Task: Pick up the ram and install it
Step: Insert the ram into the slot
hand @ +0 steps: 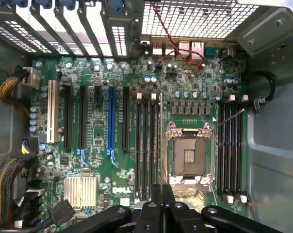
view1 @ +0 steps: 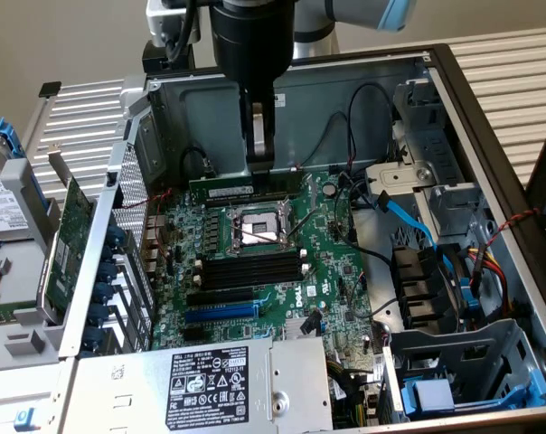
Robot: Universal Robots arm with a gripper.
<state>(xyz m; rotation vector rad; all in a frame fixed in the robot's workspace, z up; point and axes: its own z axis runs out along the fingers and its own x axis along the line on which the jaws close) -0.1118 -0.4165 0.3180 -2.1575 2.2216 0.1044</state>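
Note:
In the exterior view my gripper [view1: 259,161] reaches down into the open computer case and is shut on the ram [view1: 221,187]. The ram is a long green stick held level and on edge well above the motherboard, appearing from this angle on the far side of the CPU socket [view1: 255,228]. Four black memory slots [view1: 250,268] lie on the near side of the socket. In the wrist view the ram [hand: 160,141] appears edge-on as a thin strip running out from my gripper [hand: 162,196]. It hangs between one bank of memory slots [hand: 144,145] and the CPU socket [hand: 189,154]. A second bank of slots [hand: 231,145] lies beyond the socket.
A green expansion card [view1: 70,235] leans outside the case on the exterior view's left, beside a hard drive [view1: 0,212]. The power supply [view1: 210,384] fills the near edge. A blue cable [view1: 409,217], a drive cage [view1: 454,362] and loose wires sit at the right. The case walls [view1: 345,86] enclose the board.

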